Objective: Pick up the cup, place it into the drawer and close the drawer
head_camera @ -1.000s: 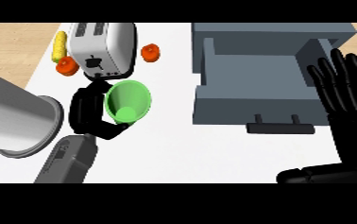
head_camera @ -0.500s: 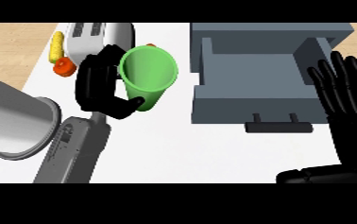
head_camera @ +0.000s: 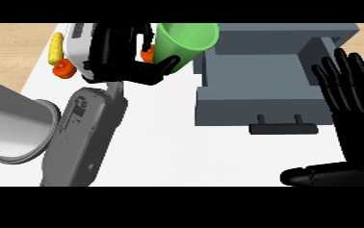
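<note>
A grey pot (head_camera: 20, 126) sits at the far left of the white table (head_camera: 185, 150), and the left forearm (head_camera: 85, 126) runs up just beside it. A white toaster (head_camera: 77, 37) stands behind the left hand (head_camera: 117, 54). This hand has its fingers and thumb curled round the green cup (head_camera: 186, 42). The cup looks lifted off the table and overlaps the left wall of the open grey drawer (head_camera: 235, 111), so it is not yet over the compartment.

The step in hand appears to be the carry into the drawer. To do it well, the cup should travel rightward until it hangs wholly over the drawer floor, clear of the left wall. It should then come down low and upright before the fingers release, so it neither catches the wall nor tips. Setting it away from the front panel would leave it steadier when the drawer slides.

The dark handle (head_camera: 283, 127) faces the robot. The right hand (head_camera: 344, 97) rests at the right edge with its fingers straight and up, near the drawer's right wall, probably well placed to push the drawer shut.
</note>
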